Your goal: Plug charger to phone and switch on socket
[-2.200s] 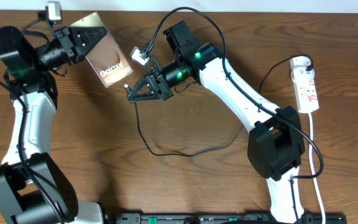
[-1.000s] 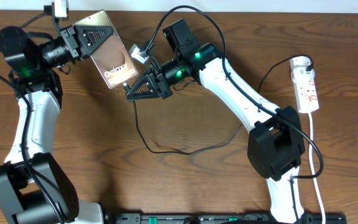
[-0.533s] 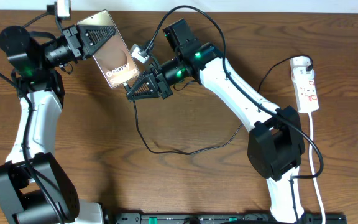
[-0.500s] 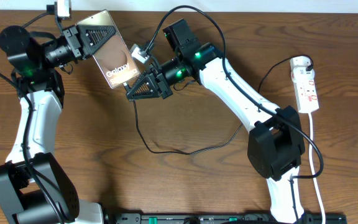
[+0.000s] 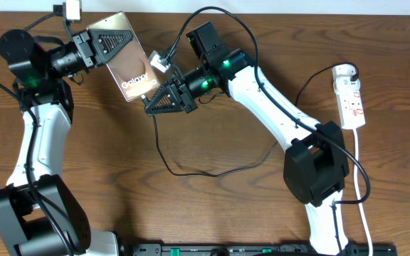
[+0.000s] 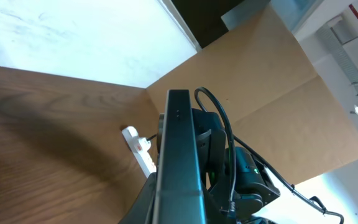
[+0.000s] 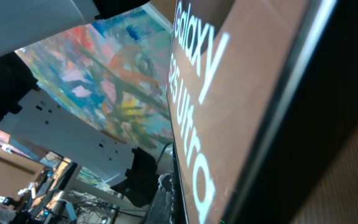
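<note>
My left gripper [image 5: 116, 39] is shut on the phone [image 5: 135, 71] and holds it above the table at the back left, tilted, with its "Galaxy" face up. My right gripper [image 5: 150, 107] is at the phone's lower end, shut on the connector end of the charger [image 5: 191, 174]. The thin black cable loops over the table and runs to the socket [image 5: 352, 99] at the far right. In the left wrist view the phone [image 6: 179, 143] shows edge-on between my fingers. In the right wrist view the phone's lettered face [image 7: 229, 93] shows right of the middle, and the connector tip is hidden.
The socket's white cord [image 5: 361, 178] runs down the right side of the table. The socket also shows in the left wrist view [image 6: 140, 149], beyond the phone. Thick black arm cables arch over the right arm [image 5: 262, 85]. A dark rail lies along the front edge [image 5: 262, 250].
My left gripper has carried the phone to the right, up to the right gripper's tip. In the last half second nothing has moved.
</note>
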